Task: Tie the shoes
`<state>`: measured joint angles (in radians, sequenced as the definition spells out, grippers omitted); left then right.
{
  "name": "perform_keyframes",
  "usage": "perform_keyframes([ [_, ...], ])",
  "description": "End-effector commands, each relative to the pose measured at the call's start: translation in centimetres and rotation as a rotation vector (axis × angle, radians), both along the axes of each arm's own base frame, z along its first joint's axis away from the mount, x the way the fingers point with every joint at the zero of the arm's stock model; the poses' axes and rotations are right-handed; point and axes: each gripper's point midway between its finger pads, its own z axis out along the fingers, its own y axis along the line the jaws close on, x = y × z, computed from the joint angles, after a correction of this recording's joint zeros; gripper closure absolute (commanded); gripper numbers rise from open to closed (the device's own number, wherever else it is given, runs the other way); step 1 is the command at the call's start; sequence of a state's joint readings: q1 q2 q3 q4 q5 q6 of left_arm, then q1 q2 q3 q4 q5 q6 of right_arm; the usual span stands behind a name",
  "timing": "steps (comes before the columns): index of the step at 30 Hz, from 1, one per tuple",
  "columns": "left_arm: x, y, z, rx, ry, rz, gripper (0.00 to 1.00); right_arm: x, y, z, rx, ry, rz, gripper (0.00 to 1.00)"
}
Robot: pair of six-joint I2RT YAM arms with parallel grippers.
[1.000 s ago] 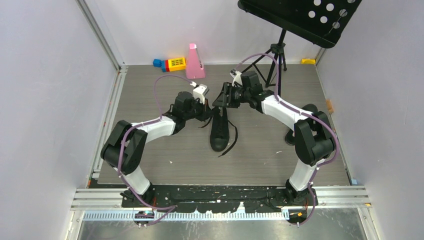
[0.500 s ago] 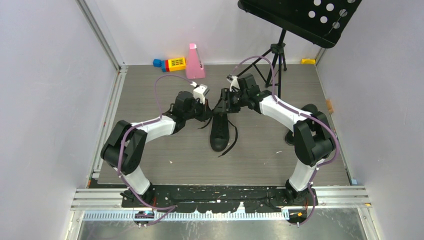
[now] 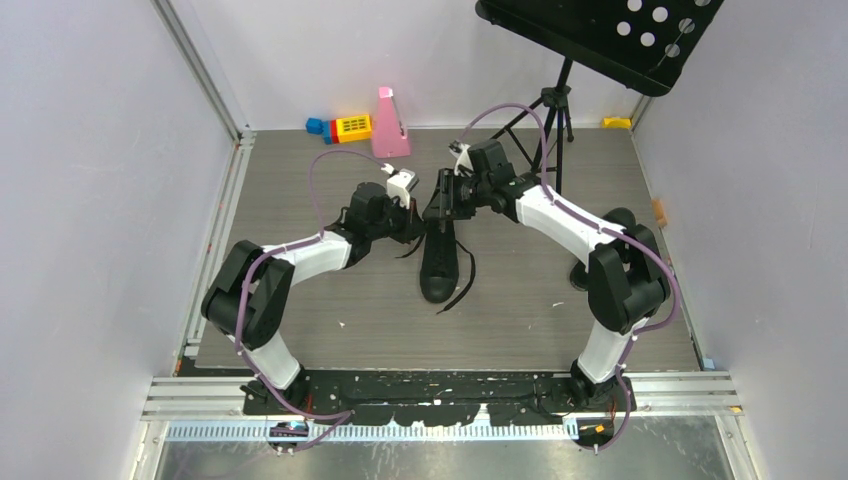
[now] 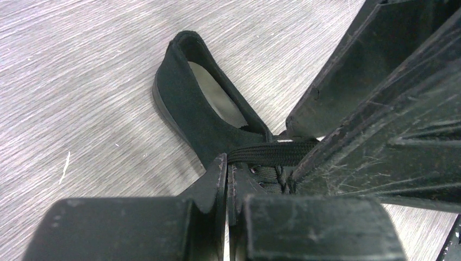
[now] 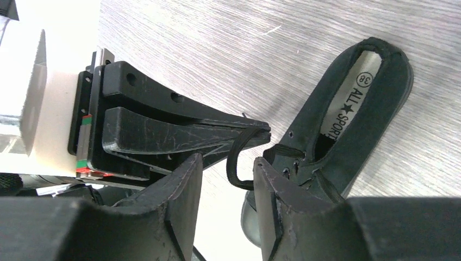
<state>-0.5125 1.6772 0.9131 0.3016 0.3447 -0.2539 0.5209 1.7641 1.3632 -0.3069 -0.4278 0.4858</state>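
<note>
Black canvas against grey wood grain: we see one all-black sneaker (image 3: pixel 438 268) lying near the middle of the worktop (image 3: pixel 300 180). Its rounded toe points to 6 o'clock, toward the arm bases, and its heel opening points to 12 o'clock. The two arms meet over the laced part of the shoe. The left hand (image 3: pixel 415 225) reaches in from 9 o'clock, and the right hand (image 3: pixel 443 205) from about 3 o'clock. From the right wrist we see the left hand's two dark fingers (image 5: pixel 179 128) pressed together at their tips. They pinch a thin black lace (image 5: pixel 228 166), which hangs from them in a small loop beside the shoe's top eyelets. The right hand's own fingers (image 5: pixel 182 187) stand partway apart, one on each side of that loop. We cannot tell whether either finger touches it. Through the shoe's opening we see a pale insole (image 5: pixel 348 103) with dark printing. In the overhead view a loose lace end (image 3: pixel 468 272) trails off the shoe toward 4 o'clock. Along the worktop's far edge, at about 11 o'clock, stand a pink wedge-shaped object (image 3: pixel 389 125), a yellow toy block (image 3: pixel 352 126) and a blue block (image 3: pixel 314 125). A black music stand (image 3: pixel 600 35) rises at 1 o'clock, its tripod feet on the worktop.
</note>
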Motion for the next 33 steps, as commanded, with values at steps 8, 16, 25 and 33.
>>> perform_keyframes([
  [8,0.3,-0.6,3.4,-0.043,-0.085,-0.026,1.0,0.1,0.5,2.2,-0.014,-0.03,-0.011,0.61],
  [16,0.3,-0.6,3.1,-0.04,-0.079,-0.026,1.0,0.1,0.6,1.8,-0.042,-0.035,0.0,0.83],
  [25,0.4,-0.1,3.1,-0.03,-0.085,0.0,0.94,0.5,0.7,3.3,-0.029,-0.063,-0.013,1.0],
  [33,0.0,0.6,3.5,-0.037,-0.137,0.014,0.35,1.4,1.0,3.1,-0.027,-0.067,-0.027,1.0],
])
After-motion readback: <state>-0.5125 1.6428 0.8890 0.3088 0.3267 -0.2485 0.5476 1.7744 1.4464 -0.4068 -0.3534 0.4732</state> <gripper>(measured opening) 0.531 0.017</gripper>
